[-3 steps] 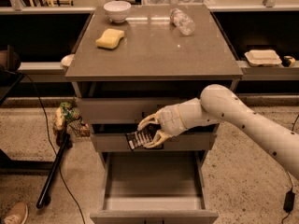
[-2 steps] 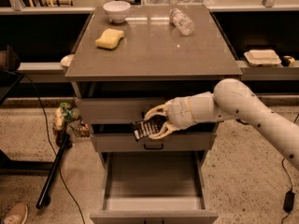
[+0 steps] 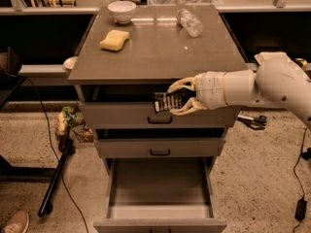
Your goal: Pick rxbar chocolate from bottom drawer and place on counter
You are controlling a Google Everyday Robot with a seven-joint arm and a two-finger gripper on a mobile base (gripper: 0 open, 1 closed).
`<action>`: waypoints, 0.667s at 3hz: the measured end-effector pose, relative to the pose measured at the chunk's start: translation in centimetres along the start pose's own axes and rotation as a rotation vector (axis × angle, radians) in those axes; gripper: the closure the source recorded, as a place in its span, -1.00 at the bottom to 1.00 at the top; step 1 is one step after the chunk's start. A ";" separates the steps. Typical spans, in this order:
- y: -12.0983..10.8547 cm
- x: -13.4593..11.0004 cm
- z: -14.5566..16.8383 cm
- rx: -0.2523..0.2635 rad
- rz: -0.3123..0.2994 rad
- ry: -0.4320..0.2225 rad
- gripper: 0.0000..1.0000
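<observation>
My gripper (image 3: 179,99) is shut on the rxbar chocolate (image 3: 167,102), a flat black bar with pale lettering. I hold it in front of the top drawer, just below the front edge of the counter (image 3: 160,50). The white arm reaches in from the right. The bottom drawer (image 3: 159,188) is pulled open below, with a plain grey inside that shows nothing in it.
On the counter lie a yellow sponge (image 3: 114,40), a white bowl (image 3: 122,10) and a clear plastic bottle (image 3: 188,22) on its side. The two upper drawers with black handles (image 3: 160,120) are slightly open. A black pole (image 3: 57,174) leans at the left of the cabinet.
My gripper has risen with the bar from in front of the middle drawer to in front of the top drawer, near the counter's edge.
</observation>
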State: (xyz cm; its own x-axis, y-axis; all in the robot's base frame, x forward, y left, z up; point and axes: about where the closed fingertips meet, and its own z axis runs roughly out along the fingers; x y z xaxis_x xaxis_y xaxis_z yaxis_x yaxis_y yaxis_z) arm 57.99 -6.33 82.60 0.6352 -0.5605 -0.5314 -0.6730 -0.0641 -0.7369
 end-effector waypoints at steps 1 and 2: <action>0.0 0.0 0.0 0.000 0.000 0.000 1.00; -1.0 0.9 -0.2 0.013 0.062 0.016 1.00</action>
State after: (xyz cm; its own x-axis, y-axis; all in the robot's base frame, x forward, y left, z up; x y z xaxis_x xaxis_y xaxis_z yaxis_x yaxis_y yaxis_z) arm 59.10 -6.96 82.96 0.5860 -0.5762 -0.5698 -0.7061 -0.0182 -0.7078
